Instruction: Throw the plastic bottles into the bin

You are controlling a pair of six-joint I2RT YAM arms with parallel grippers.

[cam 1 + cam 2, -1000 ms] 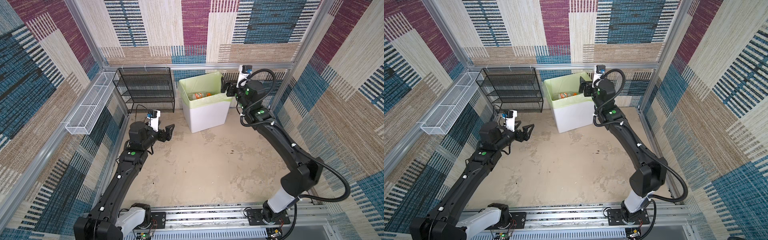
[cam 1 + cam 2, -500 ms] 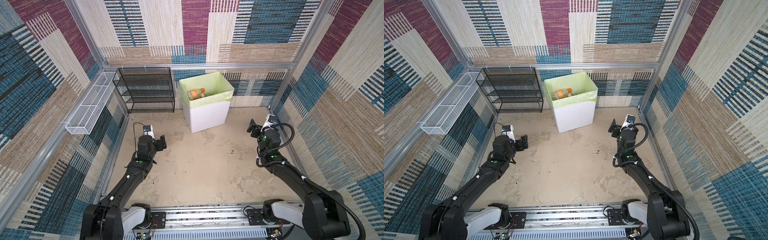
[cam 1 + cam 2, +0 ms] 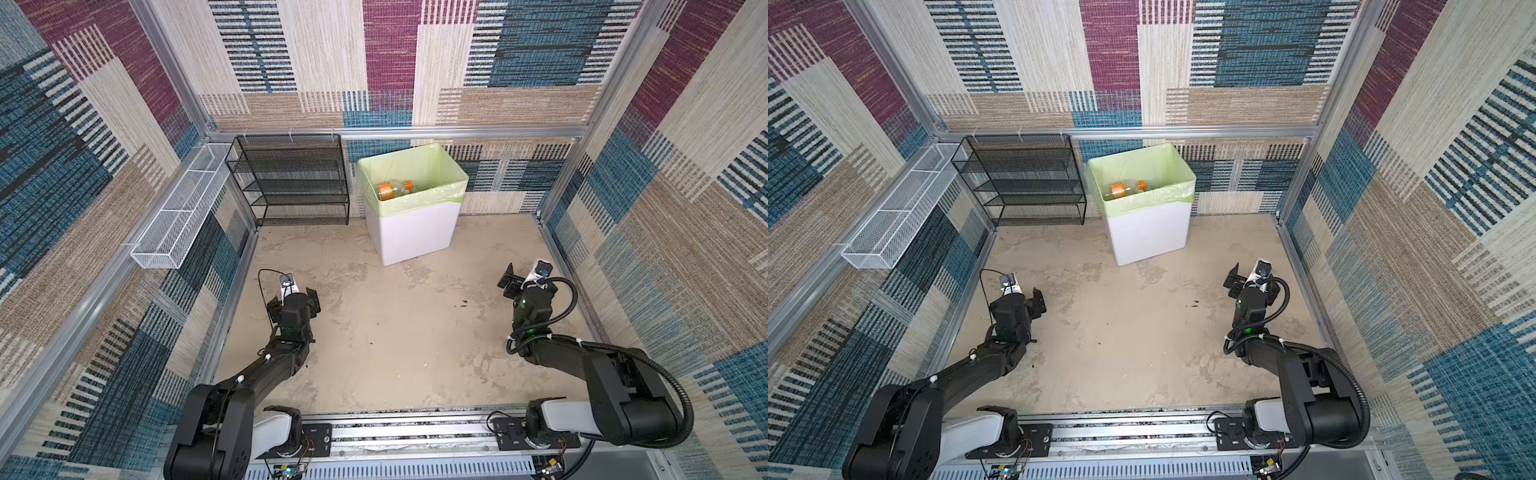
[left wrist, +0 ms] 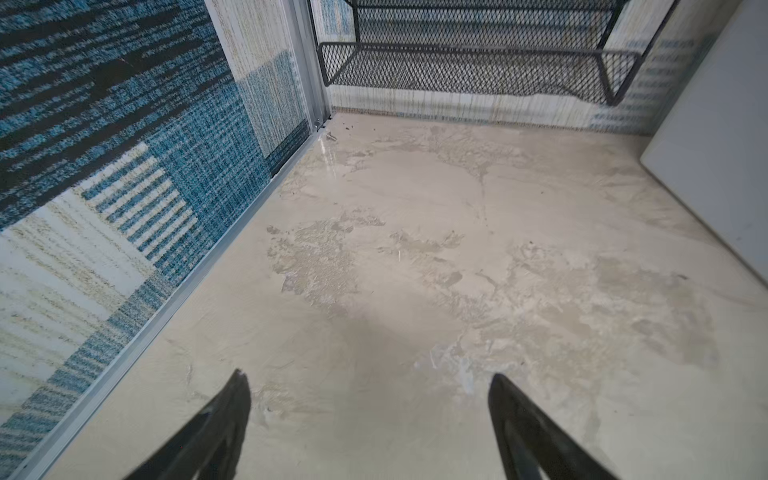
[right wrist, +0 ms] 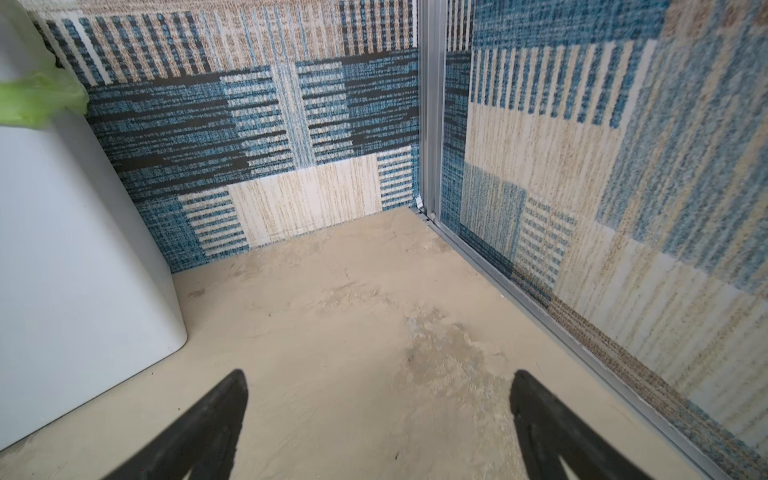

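Observation:
The bin (image 3: 411,237) (image 3: 1146,232), white with a pale green bag over its rim, stands at the back of the floor. One of the plastic bottles (image 3: 392,190) (image 3: 1127,189), clear with an orange label and cap, lies inside it; another shows beside it. My left gripper (image 3: 292,302) (image 3: 1017,303) (image 4: 370,378) hangs open and empty over bare floor near the left wall. My right gripper (image 3: 528,282) (image 3: 1252,281) (image 5: 378,376) is open and empty near the right wall, with the bin's white side (image 5: 62,249) off to one side.
A black wire-mesh rack (image 3: 295,178) (image 4: 478,70) stands against the back wall, left of the bin. A long white wire basket (image 3: 183,216) hangs on the left wall. A small screw (image 4: 331,136) lies in the back left floor corner. Patterned walls close in three sides.
The right gripper has left the bin's rim and drawn back low to the right wall. The left arm has pulled back toward the near rail. Both jaws stay open.

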